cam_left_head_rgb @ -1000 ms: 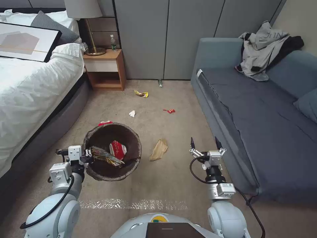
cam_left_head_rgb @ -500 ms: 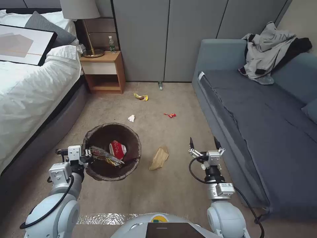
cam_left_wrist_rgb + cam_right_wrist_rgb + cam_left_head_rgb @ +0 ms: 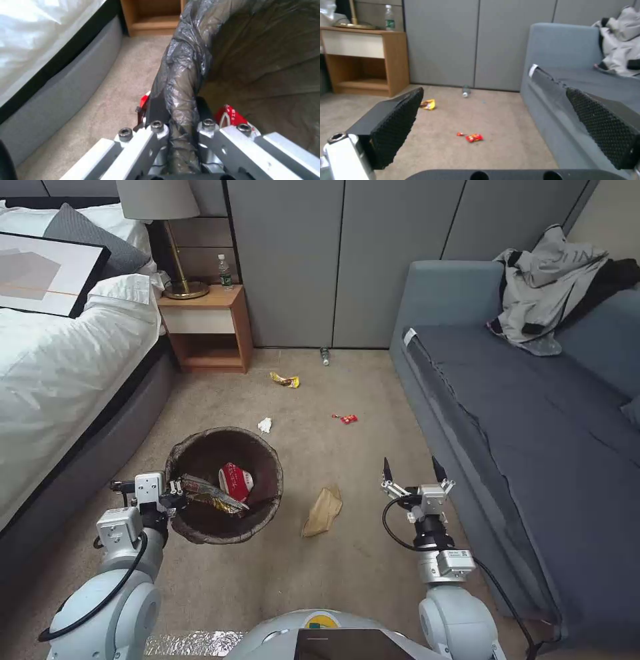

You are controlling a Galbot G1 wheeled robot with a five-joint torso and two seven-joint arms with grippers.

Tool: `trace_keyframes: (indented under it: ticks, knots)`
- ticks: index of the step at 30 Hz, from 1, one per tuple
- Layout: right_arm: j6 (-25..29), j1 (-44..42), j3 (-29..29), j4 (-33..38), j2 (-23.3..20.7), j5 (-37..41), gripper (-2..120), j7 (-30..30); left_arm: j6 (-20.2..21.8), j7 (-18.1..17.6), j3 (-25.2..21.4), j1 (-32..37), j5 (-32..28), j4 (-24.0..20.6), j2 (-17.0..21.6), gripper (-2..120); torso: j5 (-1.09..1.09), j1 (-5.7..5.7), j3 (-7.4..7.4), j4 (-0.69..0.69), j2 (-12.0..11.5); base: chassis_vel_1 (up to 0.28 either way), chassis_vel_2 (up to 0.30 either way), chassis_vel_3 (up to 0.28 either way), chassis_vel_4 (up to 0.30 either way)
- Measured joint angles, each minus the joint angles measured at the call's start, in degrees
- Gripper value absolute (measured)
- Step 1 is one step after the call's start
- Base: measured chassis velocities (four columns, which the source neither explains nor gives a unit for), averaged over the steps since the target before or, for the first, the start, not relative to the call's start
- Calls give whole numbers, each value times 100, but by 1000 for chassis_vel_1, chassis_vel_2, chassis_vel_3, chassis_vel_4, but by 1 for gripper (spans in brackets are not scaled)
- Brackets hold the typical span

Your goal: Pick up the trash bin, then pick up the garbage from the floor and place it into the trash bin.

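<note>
Since the earlier frames the camera has advanced; floor litter sits lower in view. Trash bin, dark-lined, is clamped at its left rim by the left gripper, with a red packet inside; no writing is legible. Right gripper is held spread wide above the carpet, the brown paper bag nearby to its left, red wrapper farther ahead.

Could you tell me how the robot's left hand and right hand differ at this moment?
The left hand is shut on the trash bin rim, holding it; the right hand is open and holds nothing. The left hand sits beside the bed, the right hand beside the sofa. Both are held low in front of the robot.
</note>
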Motion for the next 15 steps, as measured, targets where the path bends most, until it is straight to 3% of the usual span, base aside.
trace_keyframes:
  ticks: [4, 9, 15]
  knots:
    - [-330, 146, -41, 82, -258, 293, 100, -17, 10, -1, -41, 2, 1, -7, 4, 3, 0, 0, 0, -1, 0, 0, 0, 0, 0]
    - [-1152, 759, -168, -4, -767, 888, 100, -75, 21, 3, -163, 58, 10, -37, -15, 3, 0, 0, 0, 1, 0, 0, 0, 0, 0]
    - [-1417, 1106, -417, -246, -990, 1186, 100, 22, 16, 23, -300, 129, -40, -79, -33, 3, 1, 0, 0, 1, 0, 0, 0, 0, 0]
